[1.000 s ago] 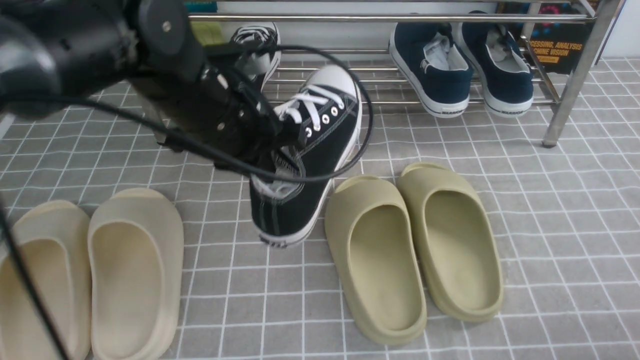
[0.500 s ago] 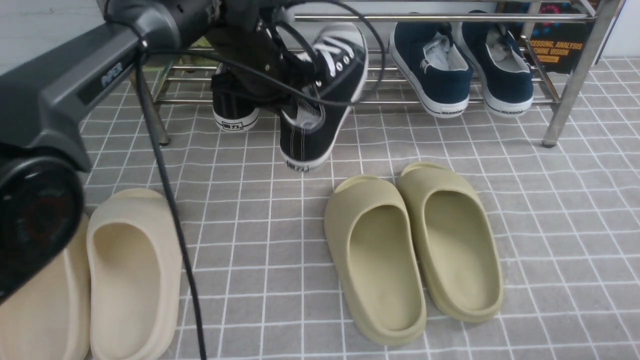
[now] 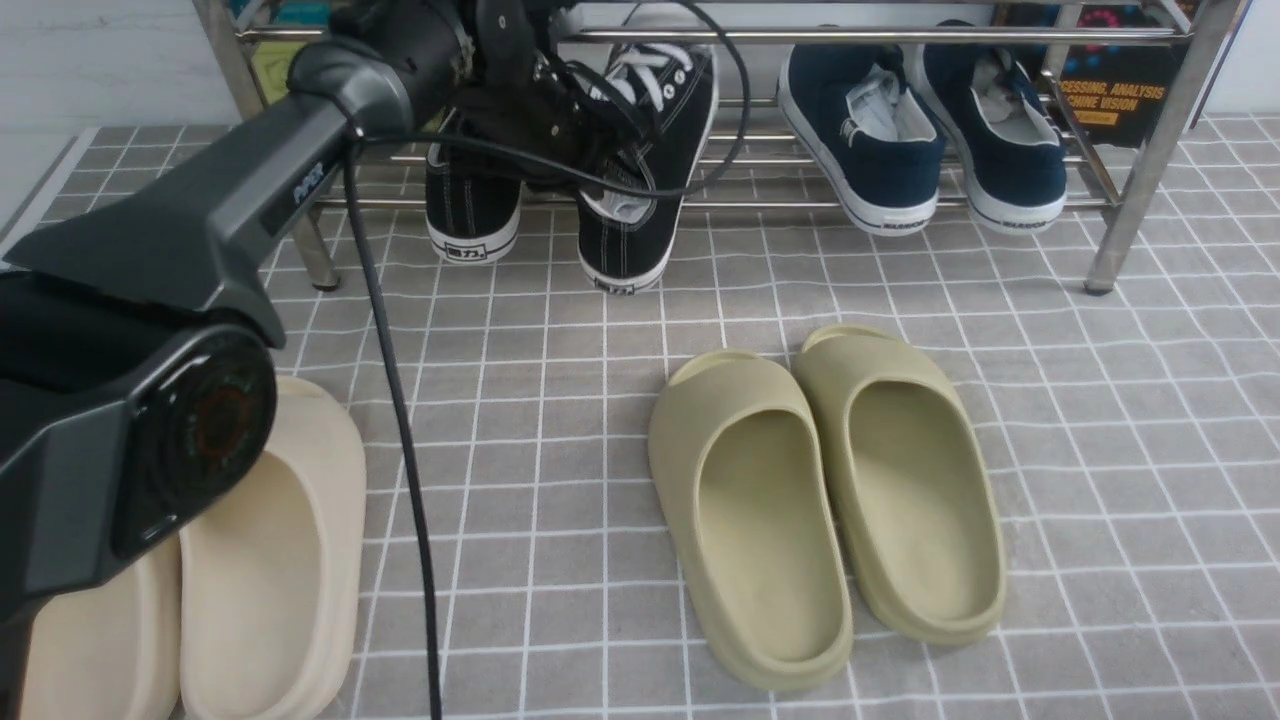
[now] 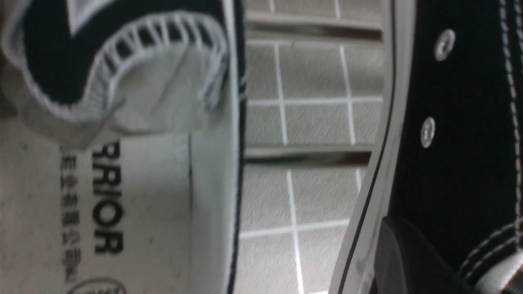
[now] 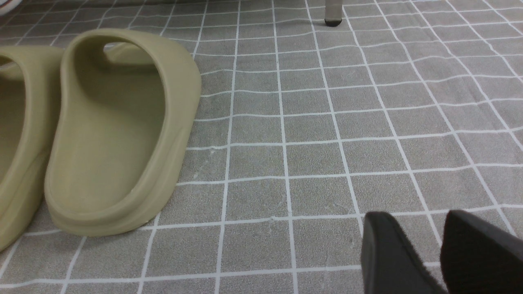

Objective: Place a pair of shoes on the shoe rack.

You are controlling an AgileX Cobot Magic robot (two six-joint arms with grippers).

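moved: canvas sneaker [image 3: 640, 170] onto chrome barred rack [image 3: 1130, 170] | left gripper [image 3: 560, 130]: clamped on sneaker | right gripper [image 5: 425, 253]: empty, parted

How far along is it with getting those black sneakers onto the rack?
Nearly done. One black sneaker already sits on the chrome shoe rack. The left gripper is shut on the second black sneaker, heel hanging over the rack's front bar. Left: set it down and let go.

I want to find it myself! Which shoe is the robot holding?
Look at the shiny shoe rack at the back. On its left end are two black lace-up sneakers; the robot's left pincer holds the right-hand black sneaker. Its heel pokes out further than its twin beside it.
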